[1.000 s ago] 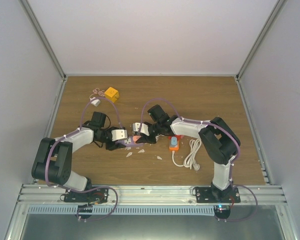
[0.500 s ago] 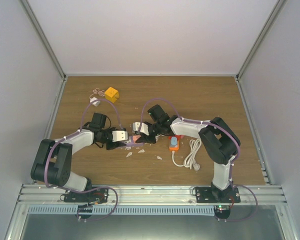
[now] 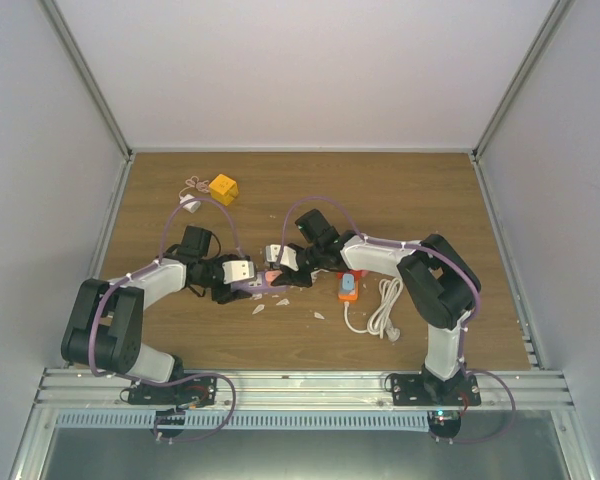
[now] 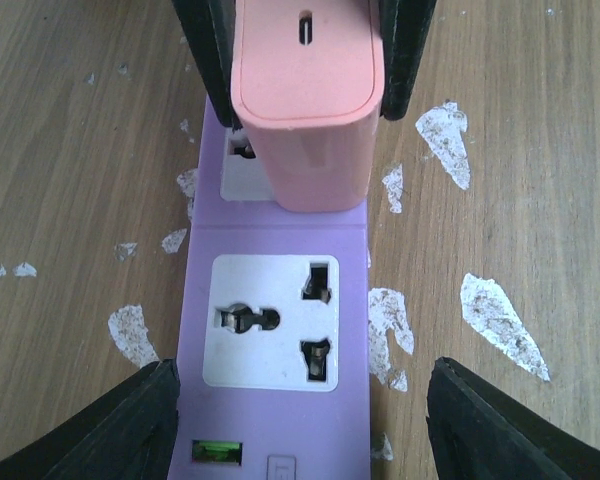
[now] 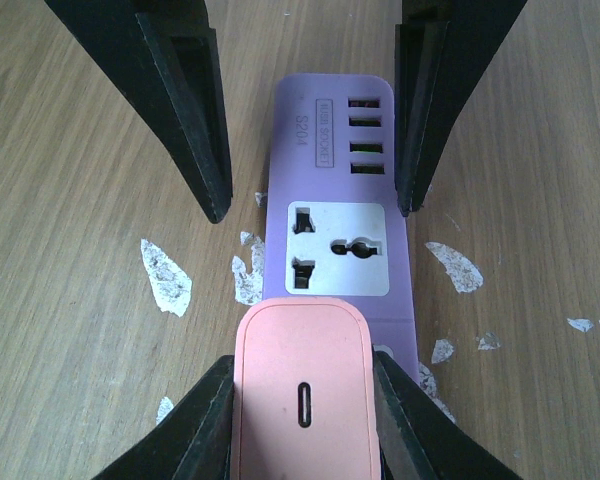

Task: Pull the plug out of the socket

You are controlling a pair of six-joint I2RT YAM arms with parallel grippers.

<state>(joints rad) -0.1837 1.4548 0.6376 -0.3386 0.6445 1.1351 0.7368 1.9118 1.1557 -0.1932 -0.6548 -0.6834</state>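
Right tool clamps the pink plug, seated at 12 o'clock on the purple strip in the left wrist view. Left tool gapes wide, gripping nothing. Pull now and the strip may lift too!

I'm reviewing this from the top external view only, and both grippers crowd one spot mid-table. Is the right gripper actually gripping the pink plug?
Observer: Yes. The right gripper is shut on the rounded pink plastic plug, one finger on each side.
Operator: And the left?
Observer: The left gripper is open. It straddles the purple plastic power strip, with its fingers spread wider than the strip.
Operator: Plug out yet?
Observer: No, it looks seated in its socket. The neighbouring white socket is empty.
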